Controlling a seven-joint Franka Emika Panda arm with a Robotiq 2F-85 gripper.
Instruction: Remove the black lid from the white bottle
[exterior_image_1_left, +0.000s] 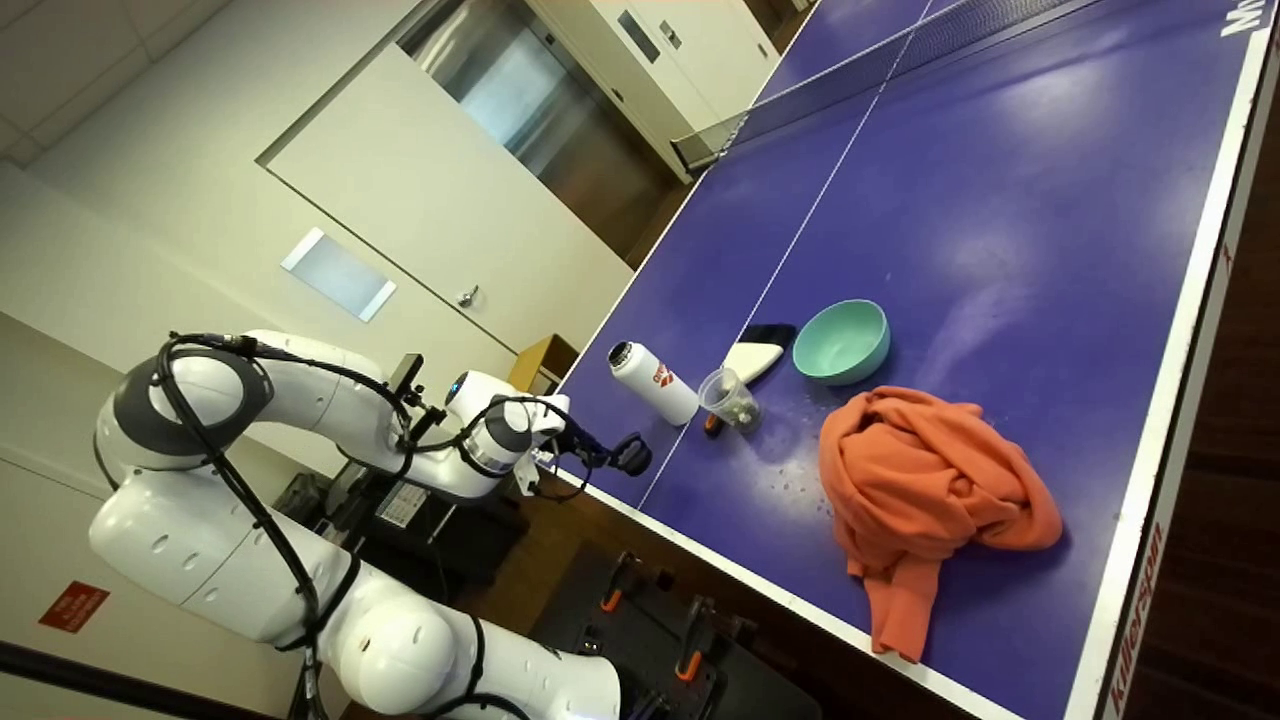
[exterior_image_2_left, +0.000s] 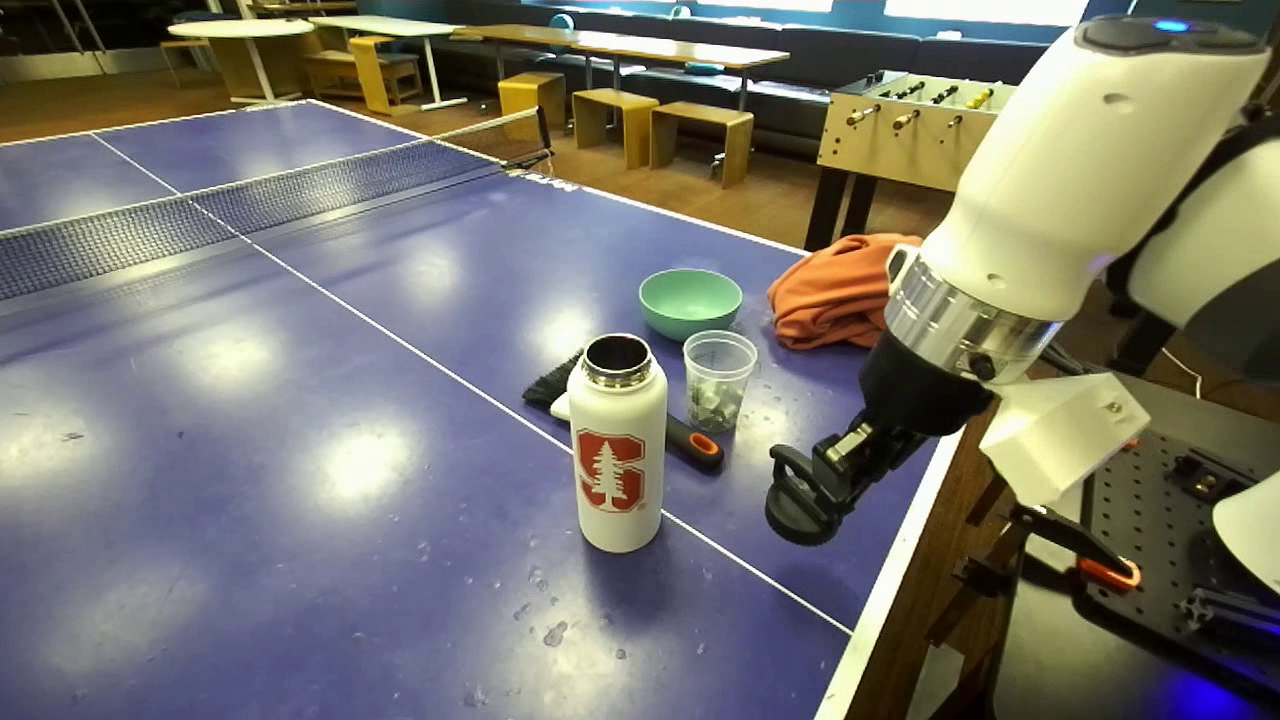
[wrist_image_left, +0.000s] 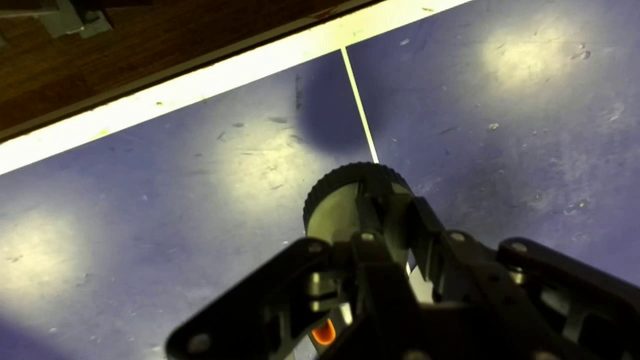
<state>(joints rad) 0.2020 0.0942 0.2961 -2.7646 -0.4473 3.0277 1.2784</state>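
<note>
The gripper (exterior_image_2_left: 828, 470), jaws clamped on the black lid (exterior_image_2_left: 803, 520), hangs right of the upright, uncapped white bottle (exterior_image_2_left: 620, 455) in an exterior view.

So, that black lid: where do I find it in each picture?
In an exterior view: black lid, just below centre.
In an exterior view: black lid, right of and below centre.
Wrist view: black lid, near the middle, partly hidden.
Shared landmark: the thin white table line.
</note>
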